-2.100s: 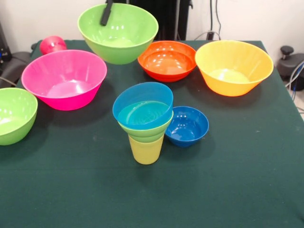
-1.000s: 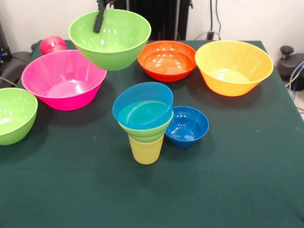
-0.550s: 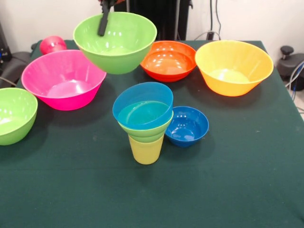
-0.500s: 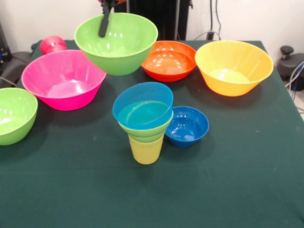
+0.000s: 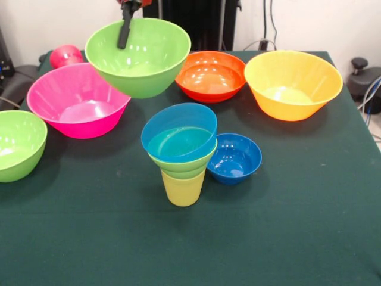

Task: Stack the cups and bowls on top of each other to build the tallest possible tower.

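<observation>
Gripper (image 5: 125, 24) clamps the rim of a big green bowl (image 5: 143, 59), holding it in the air, tilted, up and behind the tower (image 5: 180, 152). Tower is a yellow cup (image 5: 183, 189) with small green bowls and a light blue bowl (image 5: 178, 132) nested on top. Dark blue bowl (image 5: 234, 158) sits just beside the tower. Pink bowl (image 5: 80, 100), orange-red bowl (image 5: 209, 75), yellow-orange bowl (image 5: 293, 84) stand behind the tower; second green bowl (image 5: 18, 143) well apart; red cup (image 5: 65, 56) behind the pink bowl.

I see the green table (image 5: 286, 238) with the yellow cup (image 5: 183, 189) near its middle. Around the cup: blue bowl (image 5: 234, 158), orange bowl (image 5: 210, 75), yellow bowl (image 5: 293, 84), pink bowl (image 5: 77, 101), green bowl (image 5: 18, 144).
</observation>
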`<state>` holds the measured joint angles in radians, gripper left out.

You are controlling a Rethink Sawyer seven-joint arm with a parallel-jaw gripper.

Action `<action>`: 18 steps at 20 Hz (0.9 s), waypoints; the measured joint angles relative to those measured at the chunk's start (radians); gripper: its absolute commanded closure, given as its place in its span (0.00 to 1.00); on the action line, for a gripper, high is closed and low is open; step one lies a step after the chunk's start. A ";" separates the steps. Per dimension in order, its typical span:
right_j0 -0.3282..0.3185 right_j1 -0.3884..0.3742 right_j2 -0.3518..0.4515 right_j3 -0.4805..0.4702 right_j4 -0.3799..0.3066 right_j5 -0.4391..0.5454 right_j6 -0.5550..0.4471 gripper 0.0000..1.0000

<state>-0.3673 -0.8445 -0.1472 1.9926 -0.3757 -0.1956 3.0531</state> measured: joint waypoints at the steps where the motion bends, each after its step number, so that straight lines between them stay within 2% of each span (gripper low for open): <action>1: -0.004 0.000 0.003 -0.004 0.000 0.000 0.000 1.00; 11: -0.036 -0.002 0.042 -0.043 0.008 0.005 0.000 1.00; 18: -0.024 0.000 0.042 -0.095 0.041 0.068 0.000 1.00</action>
<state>-0.3911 -0.8443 -0.1053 1.8975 -0.3342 -0.1272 3.0531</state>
